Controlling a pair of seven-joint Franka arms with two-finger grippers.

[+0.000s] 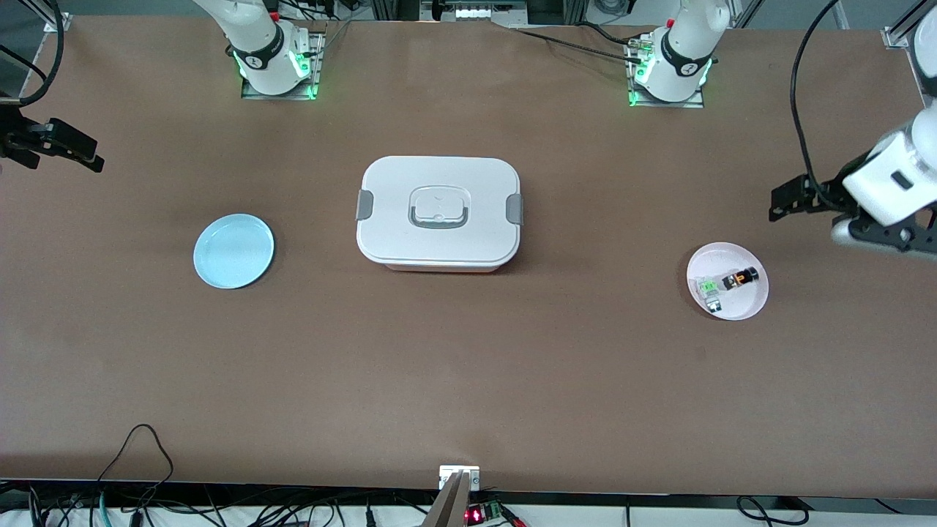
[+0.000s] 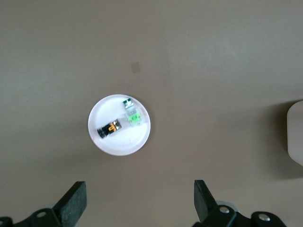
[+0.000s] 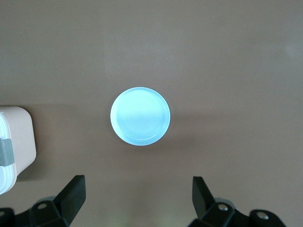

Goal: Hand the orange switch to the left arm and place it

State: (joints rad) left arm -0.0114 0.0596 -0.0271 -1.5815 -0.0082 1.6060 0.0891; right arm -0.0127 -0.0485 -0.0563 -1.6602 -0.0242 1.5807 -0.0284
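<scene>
The orange switch [image 1: 740,279] lies in a pink plate [image 1: 754,306] toward the left arm's end of the table from the box [image 1: 438,212], just beside a small clear component with a green top [image 1: 708,287]. The left gripper [image 2: 139,201] hangs high near that plate, fingers [image 2: 73,202] spread wide, well clear of the switch. The right gripper [image 3: 138,198] hovers high near the empty blue plate [image 1: 233,250], toward the right arm's end from the box, fingers also apart. The box sits closed between the two plates.
</scene>
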